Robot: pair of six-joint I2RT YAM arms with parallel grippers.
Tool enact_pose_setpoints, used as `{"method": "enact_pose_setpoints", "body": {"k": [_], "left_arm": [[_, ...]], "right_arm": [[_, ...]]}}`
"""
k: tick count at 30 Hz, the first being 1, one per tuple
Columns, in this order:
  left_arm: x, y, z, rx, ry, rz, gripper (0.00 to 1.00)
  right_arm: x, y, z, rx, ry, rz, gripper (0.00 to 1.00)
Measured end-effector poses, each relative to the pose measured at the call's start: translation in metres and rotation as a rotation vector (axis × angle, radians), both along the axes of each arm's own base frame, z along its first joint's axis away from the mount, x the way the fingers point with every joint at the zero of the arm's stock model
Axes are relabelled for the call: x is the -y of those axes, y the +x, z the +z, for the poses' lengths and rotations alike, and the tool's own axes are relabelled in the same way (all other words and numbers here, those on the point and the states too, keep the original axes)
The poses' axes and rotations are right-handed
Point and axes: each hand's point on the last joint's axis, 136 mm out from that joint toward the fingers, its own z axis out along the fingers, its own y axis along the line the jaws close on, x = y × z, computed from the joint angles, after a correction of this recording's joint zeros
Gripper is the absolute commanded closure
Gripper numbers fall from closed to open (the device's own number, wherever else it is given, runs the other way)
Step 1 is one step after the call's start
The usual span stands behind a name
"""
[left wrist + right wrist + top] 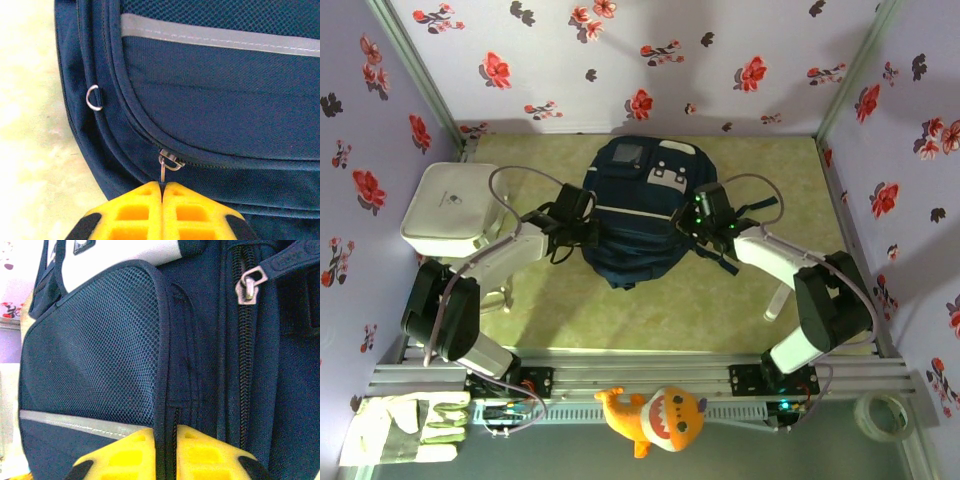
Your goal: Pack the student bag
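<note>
Left wrist view shows my left claw (162,186) pressed narrow, its yellow tips meeting on the thin metal zip pull (163,171) that hangs from the slider (172,160) of the student bag (220,100). I judge the hold is there to run that curved zip open, so that things can go in. My right claw (167,432) is nearly closed too, its tips pinching the dark piping (161,340) at the rim of the mesh pocket (95,355). To my mind that is the anchor, to stop the soft bag sliding when the other side pulls.

From the top camera the student bag lies flat at the middle of the counter (720,310), with my claws on its flanks at 9 and 3 o'clock. The zip track bends around the pocket's corner, so the pull should follow the curve, not go straight. A white box (450,210) sits at 9 o'clock of the bag, close beside my left arm, so that side is tight. At 6 o'clock the counter lies bare between my arms. At 3 o'clock there is room up to the wall (910,250).
</note>
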Motion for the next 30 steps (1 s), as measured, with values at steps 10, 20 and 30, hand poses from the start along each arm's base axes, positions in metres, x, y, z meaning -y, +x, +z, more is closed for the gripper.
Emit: {"method": "enact_pose_setpoints", "body": {"k": [10,20,30], "left_arm": [[0.053,-0.033,0.006,-0.026,-0.077,-0.2,1.0],[0.118,-0.062,0.031,0.008,-0.154,-0.386,1.0],[0.147,-0.072,0.024,-0.003,-0.145,-0.453,1.0]], "right_arm": [[0.04,-0.021,0.032,0.076,0.021,-0.127,0.41],[0.059,-0.054,0.019,0.004,0.148,-0.263,0.45],[0.048,-0.043,0.037,0.04,0.303,-0.297,0.52]]}}
